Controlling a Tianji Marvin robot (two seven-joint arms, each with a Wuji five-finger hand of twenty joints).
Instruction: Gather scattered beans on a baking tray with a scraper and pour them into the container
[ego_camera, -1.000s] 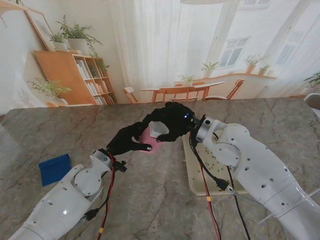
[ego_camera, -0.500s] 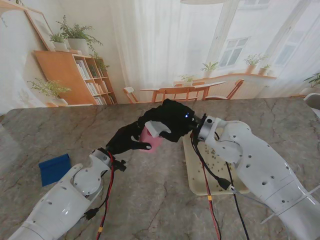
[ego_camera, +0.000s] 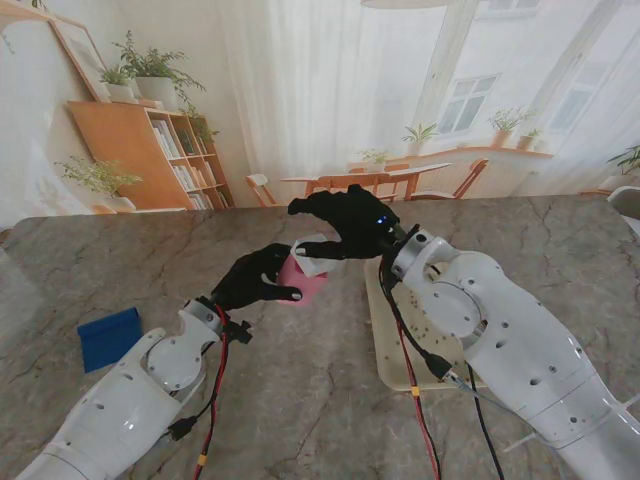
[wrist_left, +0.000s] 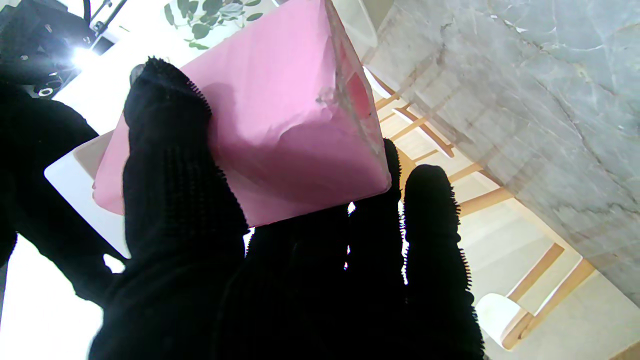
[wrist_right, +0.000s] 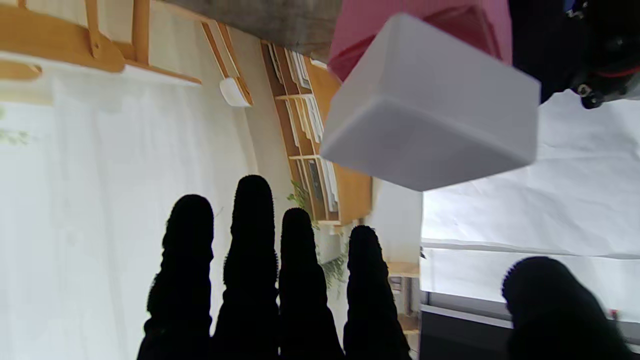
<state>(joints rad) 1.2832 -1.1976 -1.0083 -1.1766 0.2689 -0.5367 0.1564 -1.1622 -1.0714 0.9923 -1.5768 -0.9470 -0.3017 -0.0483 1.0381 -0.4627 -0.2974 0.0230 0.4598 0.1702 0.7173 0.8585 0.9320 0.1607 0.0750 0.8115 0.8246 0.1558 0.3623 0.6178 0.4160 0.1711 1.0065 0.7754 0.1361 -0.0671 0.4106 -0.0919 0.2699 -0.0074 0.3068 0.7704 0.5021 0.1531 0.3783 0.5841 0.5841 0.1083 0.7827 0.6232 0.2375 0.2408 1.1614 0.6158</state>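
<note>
Cup (ego_camera: 299, 279): pink, soft creased walls, held up off the marble table (ego_camera: 300, 400), tilted toward the right hand
Left hand (ego_camera: 252, 280): black knit glove, wrapped round the cup – thumb (wrist_left: 170, 165) across its side
Right hand (ego_camera: 345, 222): fingers (wrist_right: 250, 225) spread, gripping nothing
Box (ego_camera: 312, 254): white, smooth, blocky – lying in the cup mouth
Tray (ego_camera: 385, 345): pale, flat, bean-speckled, right of the cup

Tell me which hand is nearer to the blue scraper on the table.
Left. The left hand, shut on the pink container, is held to the right of the blue scraper and farther from me. The right hand, fingers spread, is farther right still.
</note>
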